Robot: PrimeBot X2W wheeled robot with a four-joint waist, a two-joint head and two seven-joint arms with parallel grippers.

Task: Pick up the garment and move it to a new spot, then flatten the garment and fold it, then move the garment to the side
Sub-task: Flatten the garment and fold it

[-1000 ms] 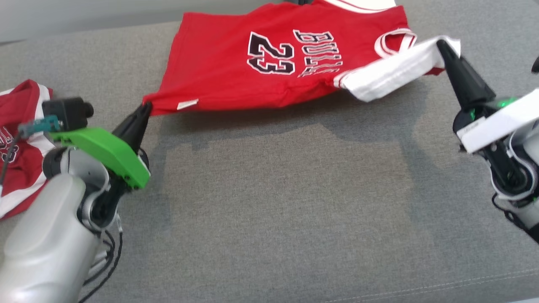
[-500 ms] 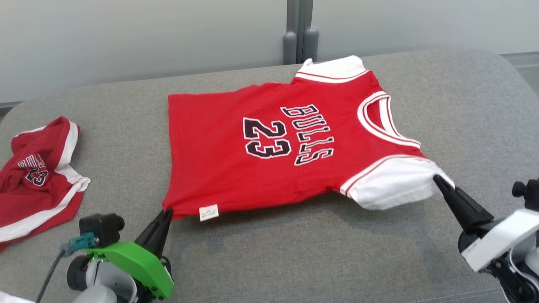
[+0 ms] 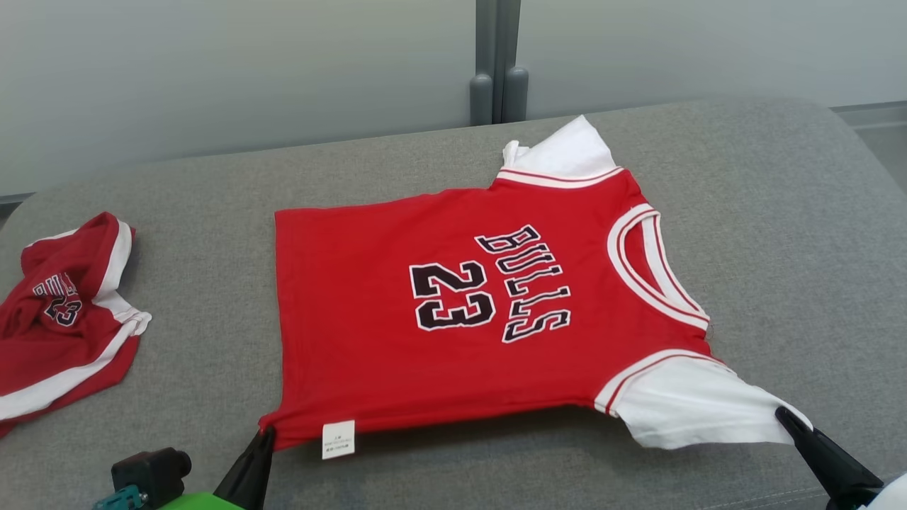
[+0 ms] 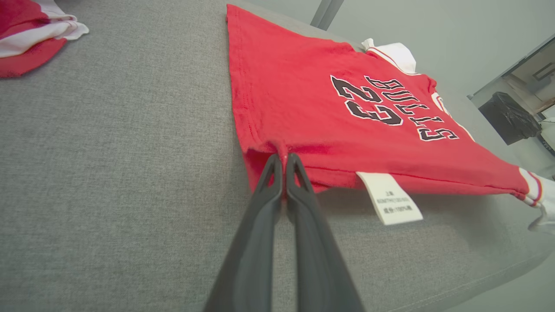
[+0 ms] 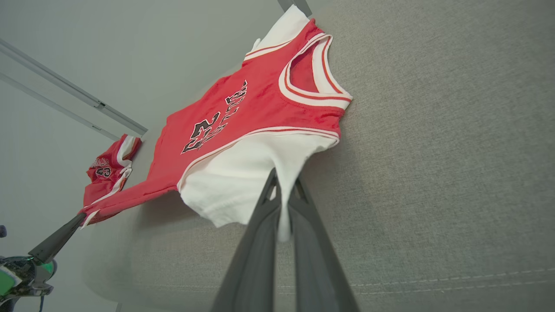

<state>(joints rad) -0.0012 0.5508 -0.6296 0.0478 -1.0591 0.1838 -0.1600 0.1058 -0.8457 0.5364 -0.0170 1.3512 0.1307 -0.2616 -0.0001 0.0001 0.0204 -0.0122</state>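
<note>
- Head view, bottom edge: left gripper [image 3: 264,433] pinches the hem corner of the red jersey [image 3: 397,333], lower left; right gripper [image 3: 785,416] clamps its white sleeve [image 3: 680,411], lower right.
- Judged best: lower both corners evenly, near edge taut, before release.
- Beyond them the jersey lies spread mid-frame on the grey cushion [image 3: 779,212].

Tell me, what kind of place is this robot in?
Probably a lab or office corner: a grey fabric cushion serves as work surface, plain frosted wall panels stand behind, and a red Bulls jersey and another crumpled red garment lie on it.
</note>
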